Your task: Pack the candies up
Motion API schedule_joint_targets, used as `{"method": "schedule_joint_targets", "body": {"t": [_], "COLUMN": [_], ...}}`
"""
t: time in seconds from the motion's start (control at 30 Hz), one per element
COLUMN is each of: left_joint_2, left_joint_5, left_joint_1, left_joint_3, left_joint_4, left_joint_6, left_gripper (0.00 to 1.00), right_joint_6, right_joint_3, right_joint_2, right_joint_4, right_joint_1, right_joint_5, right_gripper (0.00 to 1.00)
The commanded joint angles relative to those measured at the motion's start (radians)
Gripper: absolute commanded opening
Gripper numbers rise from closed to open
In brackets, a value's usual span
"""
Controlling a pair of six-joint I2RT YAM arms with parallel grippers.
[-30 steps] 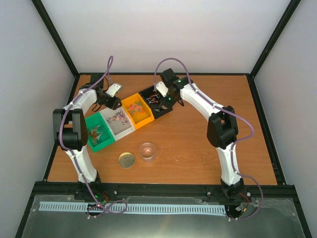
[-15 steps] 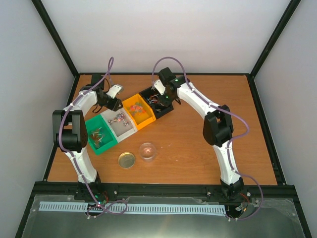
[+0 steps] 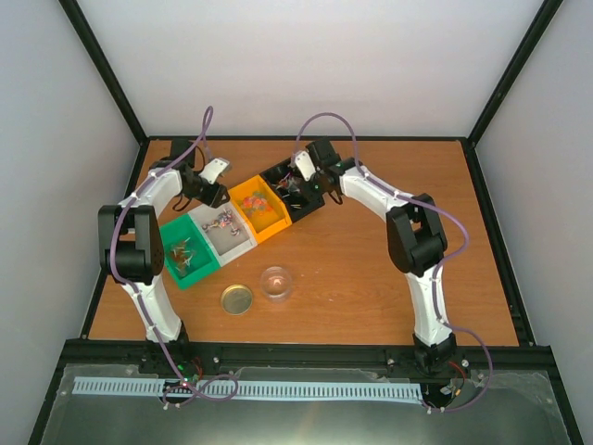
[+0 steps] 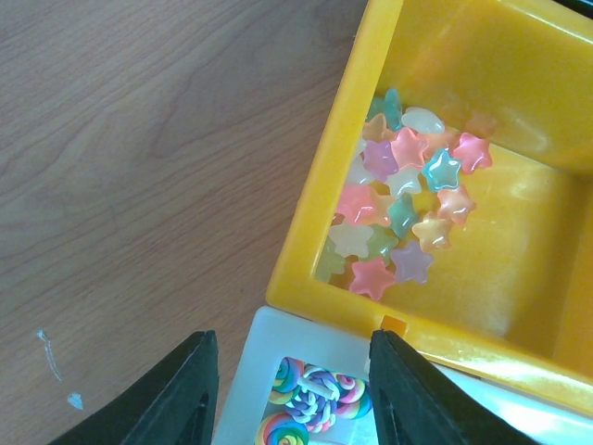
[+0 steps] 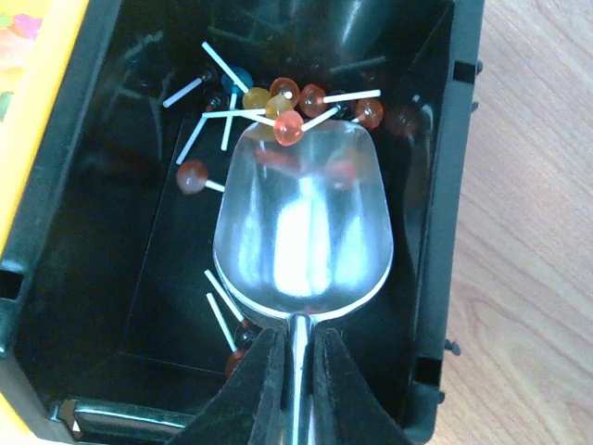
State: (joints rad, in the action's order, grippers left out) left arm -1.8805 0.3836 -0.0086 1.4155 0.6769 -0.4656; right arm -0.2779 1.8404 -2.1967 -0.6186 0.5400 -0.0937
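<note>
The candies lie sorted in four bins: small red and orange lollipops (image 5: 278, 107) in the black bin (image 5: 435, 185), pastel star candies (image 4: 408, 199) in the yellow bin (image 4: 324, 213), swirl lollipops (image 4: 315, 403) in the white bin (image 4: 269, 334), and more in the green bin (image 3: 185, 250). My right gripper (image 5: 296, 348) is shut on the handle of the shiny metal scoop (image 5: 304, 232). The scoop sits low inside the black bin with its front lip against the lollipop pile. My left gripper (image 4: 292, 348) is open and empty, above the corner where the white and yellow bins meet.
The bins form a diagonal row at the back left of the wooden table: green, white (image 3: 222, 227), yellow (image 3: 259, 206), black (image 3: 292, 190). A round gold lid (image 3: 237, 298) and a clear round jar (image 3: 276, 281) stand in front of them.
My right wrist has shifted slightly down and to the right over the black bin, with the scoop still in it. The left arm has not moved.
</note>
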Motion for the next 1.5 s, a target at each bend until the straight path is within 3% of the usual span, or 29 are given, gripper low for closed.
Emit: {"method": "schedule_joint_targets", "body": {"t": [0.0, 0.4, 0.53, 0.83, 1.2, 1.47], "left_joint_2": [-0.030, -0.031, -0.029, -0.008, -0.010, -0.014], "left_joint_5": [0.015, 0.012, 0.013, 0.032, 0.055, 0.047], "left_joint_1": [-0.010, -0.009, -0.007, -0.005, -0.006, -0.006], "left_joint_3": [0.039, 0.062, 0.077, 0.134, 0.197, 0.228], "left_joint_4": [0.094, 0.122, 0.135, 0.175, 0.231, 0.263], "left_joint_6": [-0.043, -0.052, -0.043, -0.027, -0.021, -0.031], "left_gripper": [0.48, 0.50, 0.54, 0.70, 0.72, 0.72], "right_joint_6": [0.039, 0.066, 0.097, 0.213, 0.200, 0.117], "right_joint_3": [-0.189, -0.685, -0.766, -0.803, -0.869, -0.780], "right_joint_2": [0.019, 0.224, 0.243, 0.249, 0.299, 0.346], "right_joint_4": [0.127, 0.772, 0.928, 1.033, 1.110, 0.768], "right_joint_1": [-0.012, -0.014, -0.022, -0.060, -0.061, -0.072], "right_joint_5": [-0.018, -0.058, -0.079, -0.174, -0.164, -0.157], "right_gripper": [0.03, 0.03, 0.03, 0.03, 0.03, 0.03]}}
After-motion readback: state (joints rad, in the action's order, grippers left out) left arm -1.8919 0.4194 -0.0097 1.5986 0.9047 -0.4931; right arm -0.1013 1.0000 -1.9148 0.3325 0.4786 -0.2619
